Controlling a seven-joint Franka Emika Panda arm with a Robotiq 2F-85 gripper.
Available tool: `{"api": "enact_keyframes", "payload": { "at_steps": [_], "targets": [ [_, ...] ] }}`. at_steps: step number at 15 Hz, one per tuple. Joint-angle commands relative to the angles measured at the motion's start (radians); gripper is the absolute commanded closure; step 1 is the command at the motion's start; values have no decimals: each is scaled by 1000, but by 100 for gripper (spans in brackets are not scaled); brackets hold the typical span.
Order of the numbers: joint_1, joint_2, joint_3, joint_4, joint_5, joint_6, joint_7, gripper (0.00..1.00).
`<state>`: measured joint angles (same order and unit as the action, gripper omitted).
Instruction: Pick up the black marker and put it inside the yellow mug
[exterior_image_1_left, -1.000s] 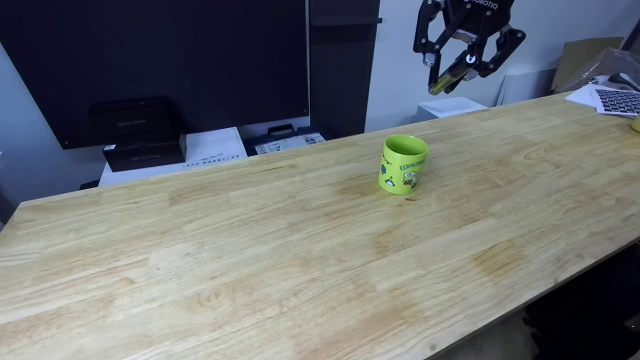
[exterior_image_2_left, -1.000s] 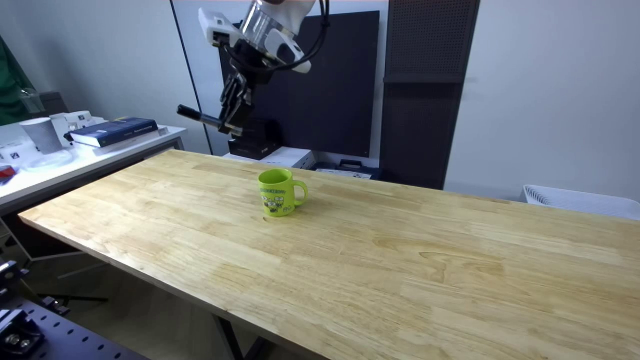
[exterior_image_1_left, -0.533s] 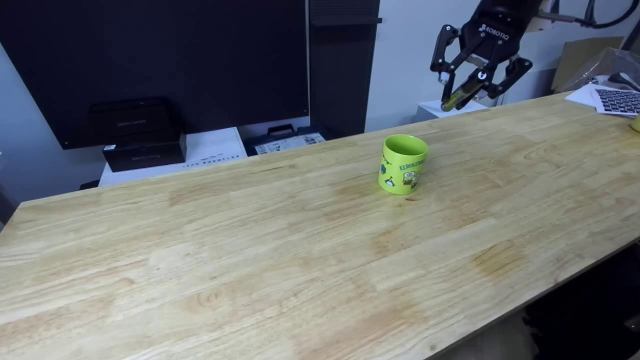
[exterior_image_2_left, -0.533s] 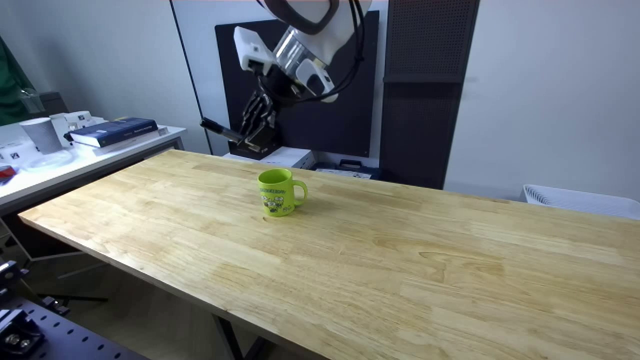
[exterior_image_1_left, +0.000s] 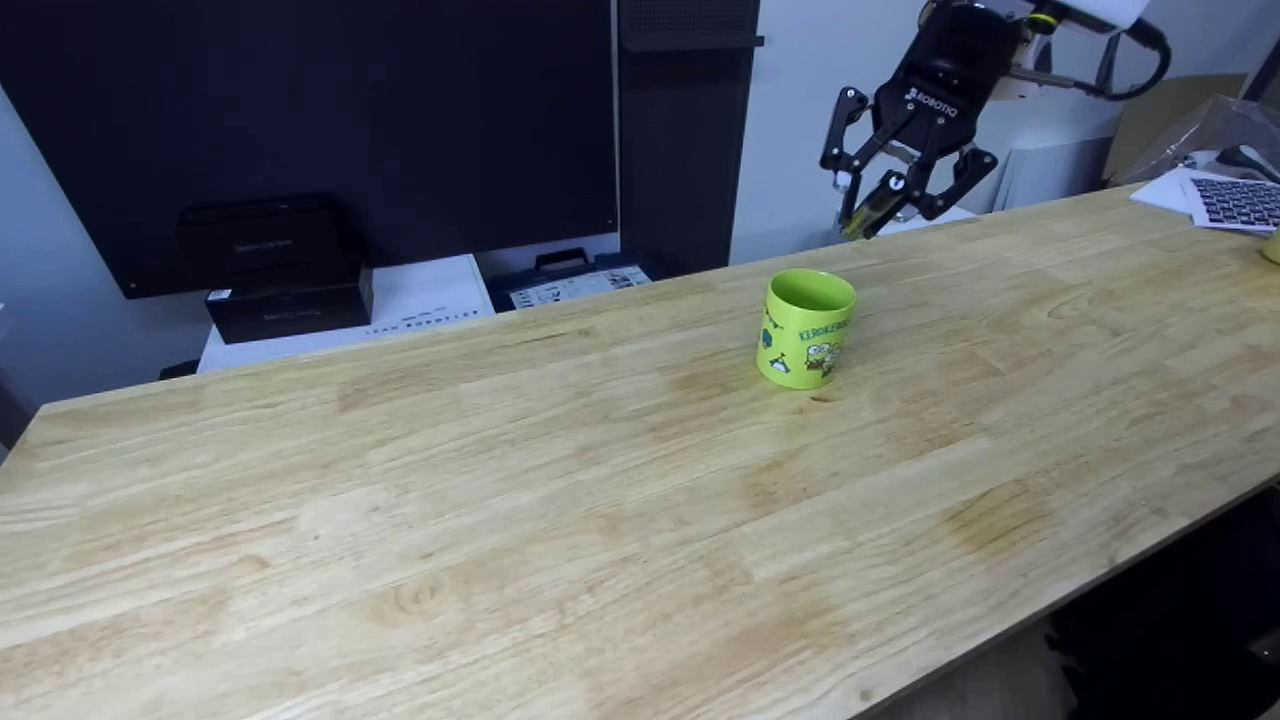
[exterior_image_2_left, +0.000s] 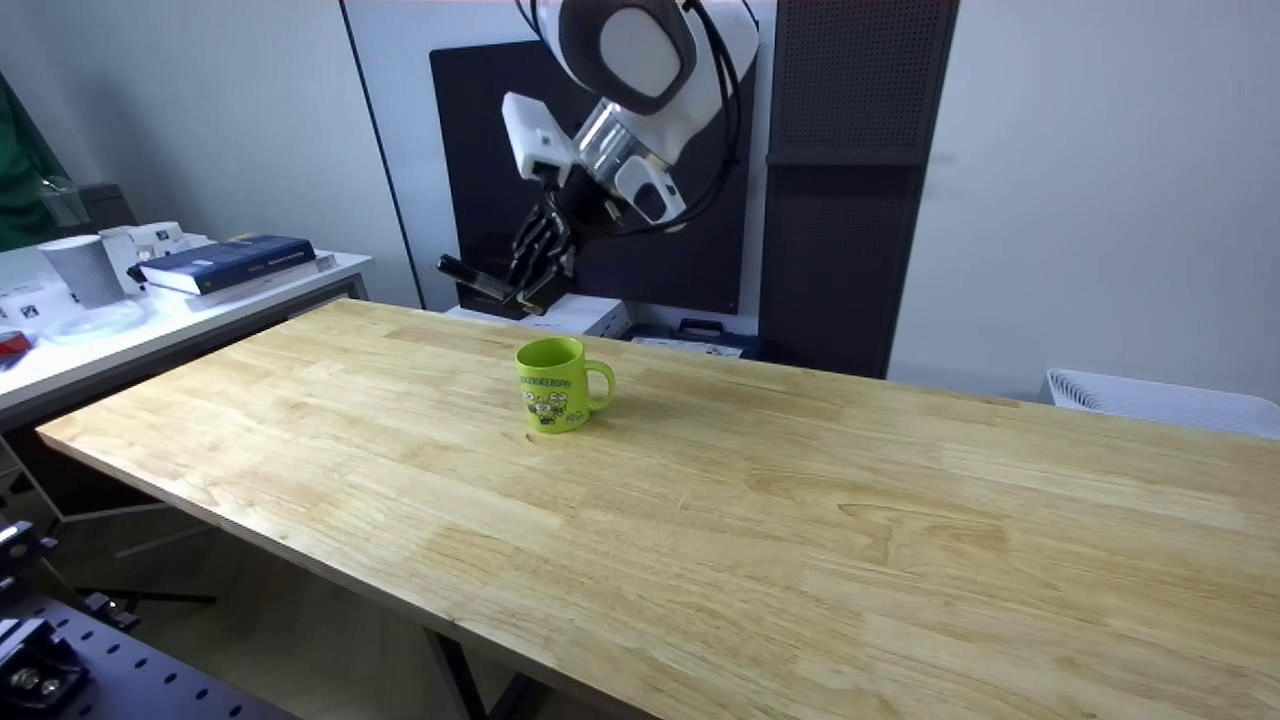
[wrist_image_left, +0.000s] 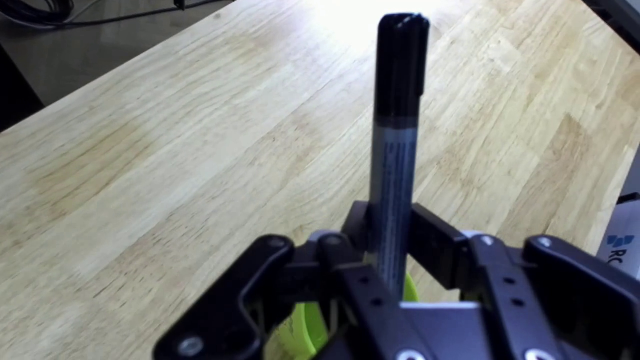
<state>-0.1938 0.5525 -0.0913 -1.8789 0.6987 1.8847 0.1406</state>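
Observation:
The yellow-green mug (exterior_image_1_left: 800, 342) stands upright on the wooden table, near its back edge. It also shows in an exterior view (exterior_image_2_left: 550, 398), with its handle to the right. My gripper (exterior_image_1_left: 876, 214) is shut on the black marker (exterior_image_2_left: 474, 276) and holds it in the air above and behind the mug, apart from it. In the wrist view the marker (wrist_image_left: 398, 90) sticks out lengthwise between the fingertips (wrist_image_left: 389, 220), its black cap end pointing away. The marker is tilted, not upright. The mug (wrist_image_left: 300, 330) is partly hidden behind the gripper there.
The wooden table (exterior_image_1_left: 480, 520) spans the scene. Paper with a keyboard-like print (exterior_image_1_left: 1235, 203) lies at its far right end. A side table bears a blue book (exterior_image_2_left: 228, 264) and a grey cup (exterior_image_2_left: 85, 272). A white basket (exterior_image_2_left: 1160, 402) stands behind the table.
My gripper has moved down and closer to the mug, with the marker held in it throughout. The mug has not moved.

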Motion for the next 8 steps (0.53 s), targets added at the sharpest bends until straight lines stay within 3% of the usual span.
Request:
{"api": "enact_keyframes", "payload": {
  "at_steps": [1, 8],
  "targets": [
    [2, 66, 1, 96, 12, -22, 50, 94],
    [6, 133, 25, 143, 24, -28, 43, 94]
  ]
}}
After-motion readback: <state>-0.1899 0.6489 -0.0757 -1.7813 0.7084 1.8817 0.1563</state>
